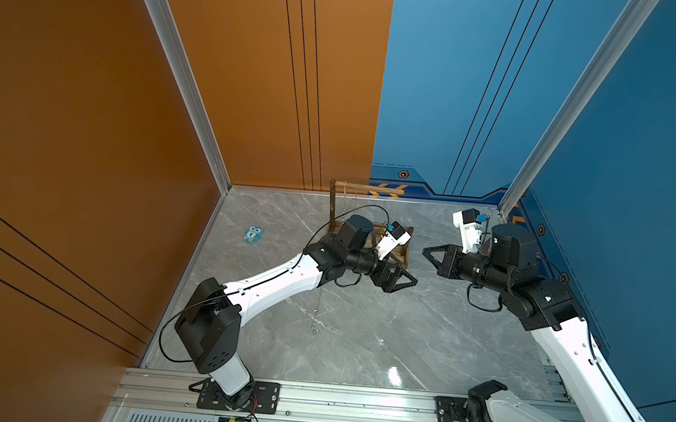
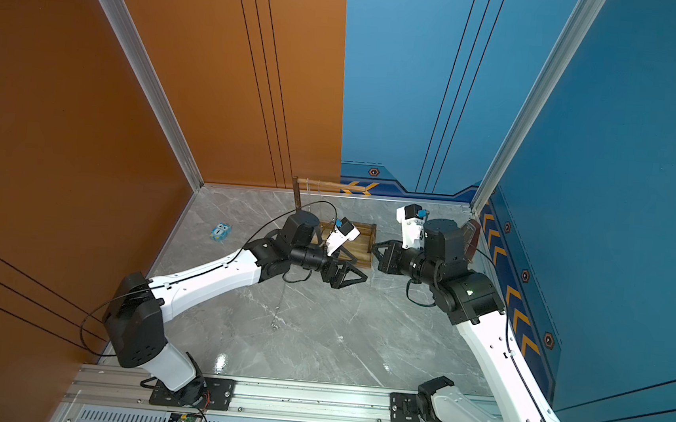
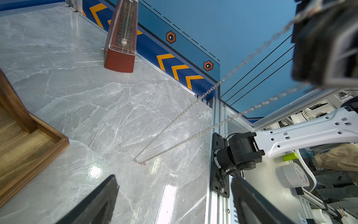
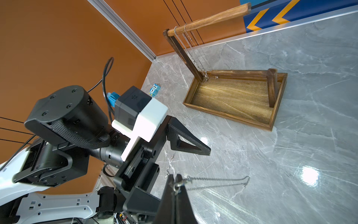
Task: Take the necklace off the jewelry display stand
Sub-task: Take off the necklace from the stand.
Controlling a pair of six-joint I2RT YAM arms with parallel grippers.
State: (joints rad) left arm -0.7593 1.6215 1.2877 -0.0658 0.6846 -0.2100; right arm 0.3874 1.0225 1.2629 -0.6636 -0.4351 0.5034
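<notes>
Nearest me is the front rail [image 1: 354,399], both arm bases bolted to it. Just past it on the grey table [image 1: 378,359] there's a loose chain [image 1: 316,313] lying flat under the left forearm, well clear of either gripper.

Moving in, I've got the left gripper [image 3: 174,176] with its fingers spread wide and nothing between them, pointing across at its partner. The right gripper [image 4: 175,179] has its fingers pressed together, and they're pinching the necklace [image 4: 217,178] at its clasp end. In the right wrist view I can see the little ring caught right at the tips. From that pinch two strands hang down in a narrow loop. In the left wrist view they end in a small pendant [image 3: 143,163] down at the tabletop. Whether it touches or sits just above, I can't tell.

The two grippers are tip to tip, near each other but apart. The left fingers touch no part of the necklace.

So the necklace is off the stand [image 4: 228,116], held in the air just beside the right end of the tray and clear of the wood.

Farther back, the post is upright at the tray's left end. The top rod [image 4: 209,18] carries other chains [image 4: 190,48], draped close to the post and reaching down to the tray by its foot.

Off left there's a blue owl toy [image 1: 253,234], and off right by the wall a dark red metronome [image 3: 121,44].
</notes>
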